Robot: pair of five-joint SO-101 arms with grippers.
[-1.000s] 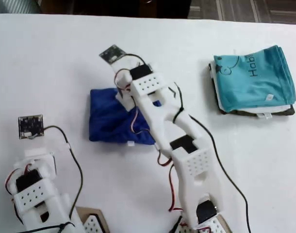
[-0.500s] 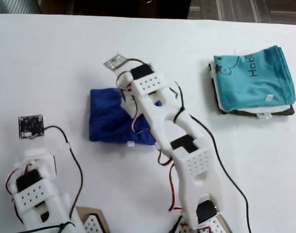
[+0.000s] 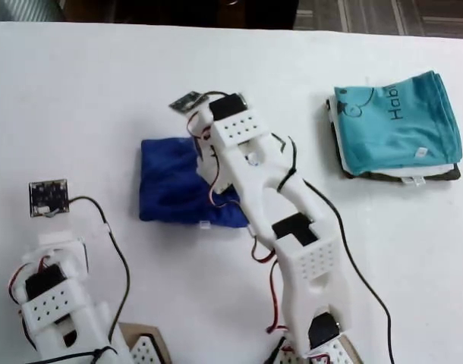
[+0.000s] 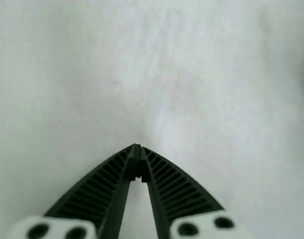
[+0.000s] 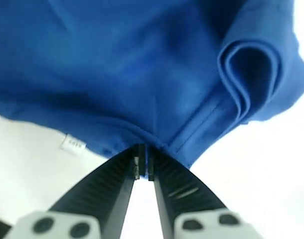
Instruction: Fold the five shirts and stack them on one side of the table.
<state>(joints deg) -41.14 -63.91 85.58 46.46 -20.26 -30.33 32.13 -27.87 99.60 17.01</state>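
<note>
**Change.** Right arm (image 3: 250, 163): wrist and its small camera board (image 3: 186, 101) are swinging toward the stack of folded shirts (image 3: 395, 125), and the forearm is following the same way. The blue shirt (image 3: 167, 186), the stack and the left arm (image 3: 53, 299) are staying where they were.

**Blue shirt.** Lying flat on the white table (image 3: 95, 83), well apart from the stack, between it and the left arm. The long axis is running toward the stack, only slightly longer than the short one. The white label (image 3: 203, 224) is sitting on the edge facing the arm bases. A doubled, rolled fold (image 5: 251, 69) is showing at one corner.

**Right gripper** (image 5: 143, 160). Jaws are pressing narrow onto the blue shirt's stitched hem, at the end nearer the stack.

**Left gripper** (image 4: 137, 162). Jaws are meeting at the tips, gripping nothing, over bare table, farther from the stack than the blue shirt.

**Stack.** A teal shirt (image 3: 391, 114) is lying on top.
</note>
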